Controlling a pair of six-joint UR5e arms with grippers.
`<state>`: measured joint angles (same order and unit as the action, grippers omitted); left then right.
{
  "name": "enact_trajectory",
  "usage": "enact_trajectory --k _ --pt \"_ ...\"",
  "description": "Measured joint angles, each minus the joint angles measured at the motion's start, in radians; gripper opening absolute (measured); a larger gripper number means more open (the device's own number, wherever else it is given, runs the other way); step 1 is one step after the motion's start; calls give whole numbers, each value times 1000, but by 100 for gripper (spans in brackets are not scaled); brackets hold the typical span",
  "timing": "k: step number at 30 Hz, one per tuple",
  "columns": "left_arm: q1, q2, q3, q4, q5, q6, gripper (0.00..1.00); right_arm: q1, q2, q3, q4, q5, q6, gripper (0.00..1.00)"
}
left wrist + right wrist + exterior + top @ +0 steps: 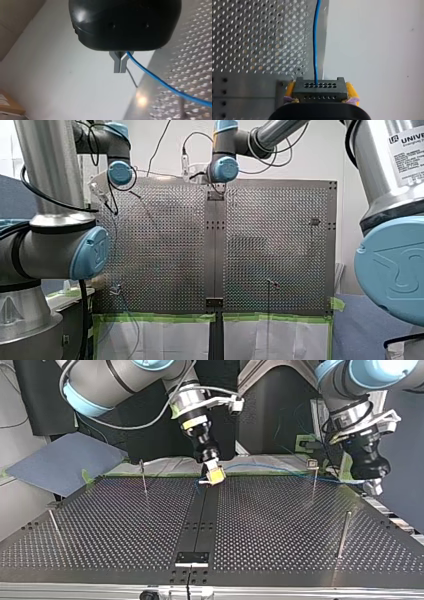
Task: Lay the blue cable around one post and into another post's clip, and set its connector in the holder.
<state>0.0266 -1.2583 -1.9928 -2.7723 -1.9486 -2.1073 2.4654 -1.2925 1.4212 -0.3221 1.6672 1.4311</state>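
Left arm, right arm: silver tubes, light-blue joint caps, black cables.
Left end effector: glossy black housing, grey metal fingers.
Right end effector: black body, yellow pads, perhaps purple-edged.

The front view looks from behind the arms, out over the tabletop toward its far edge. The top view faces back from that far edge, high up, looking down; both share the whole tabletop. Each wrist view sits close behind its own jaws, catching the blue cable.
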Motion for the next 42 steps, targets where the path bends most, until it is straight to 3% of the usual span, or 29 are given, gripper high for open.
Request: enact_trajectory --k 10,16,28,35,42 --pt "22 -44 86 -30 45 13 0 45 64 -82 23 -4 -4 0" --pt "33 -81 137 -30 64 9 0 60 98 -131 52 -1 -1 0" --pt "65 -129 181 -15 91 0 0 51 127 -225 98 4 34 0" --pt "92 -145 213 -16 114 -12 0 49 141 -279 115 5 33 0" --pt "120 -167 242 -16 145 -15 0 55 191 -335 163 3 21 0"
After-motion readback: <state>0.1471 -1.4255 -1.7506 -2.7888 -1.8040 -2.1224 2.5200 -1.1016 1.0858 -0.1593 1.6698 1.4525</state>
